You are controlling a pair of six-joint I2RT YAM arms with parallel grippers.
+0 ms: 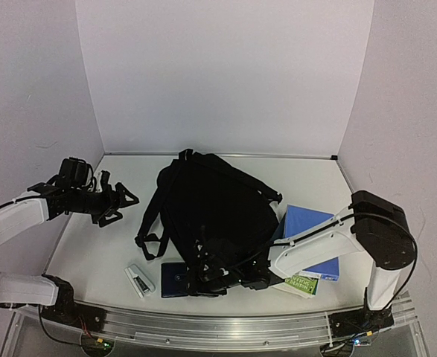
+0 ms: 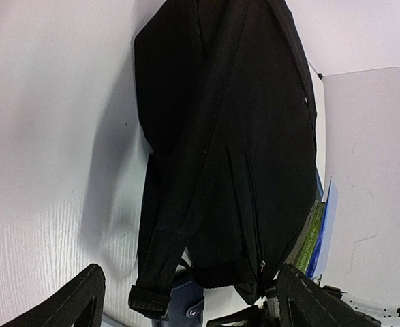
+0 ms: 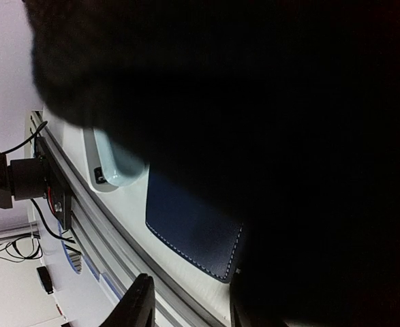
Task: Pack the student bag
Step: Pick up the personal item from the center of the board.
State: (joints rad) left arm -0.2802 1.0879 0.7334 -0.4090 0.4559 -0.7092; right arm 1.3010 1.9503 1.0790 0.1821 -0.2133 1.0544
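The student bag (image 1: 214,216) is a large black backpack lying flat in the middle of the table, straps trailing to its left. My left gripper (image 1: 121,201) hovers open to the left of it, clear of the bag (image 2: 234,136), and nothing sits between its fingers (image 2: 63,303). My right gripper (image 1: 211,279) is low at the bag's near edge. In the right wrist view black fabric (image 3: 288,136) fills most of the frame. One finger (image 3: 138,306) shows with a gap beside it. The other blends into the bag's fabric.
A dark navy wallet (image 1: 175,279) lies at the bag's near-left corner, partly under it (image 3: 193,231). A white stapler (image 1: 138,281) lies left of the wallet. A blue book (image 1: 307,238) and a green book (image 1: 300,284) lie right of the bag. The metal rail (image 1: 218,323) runs along the near edge.
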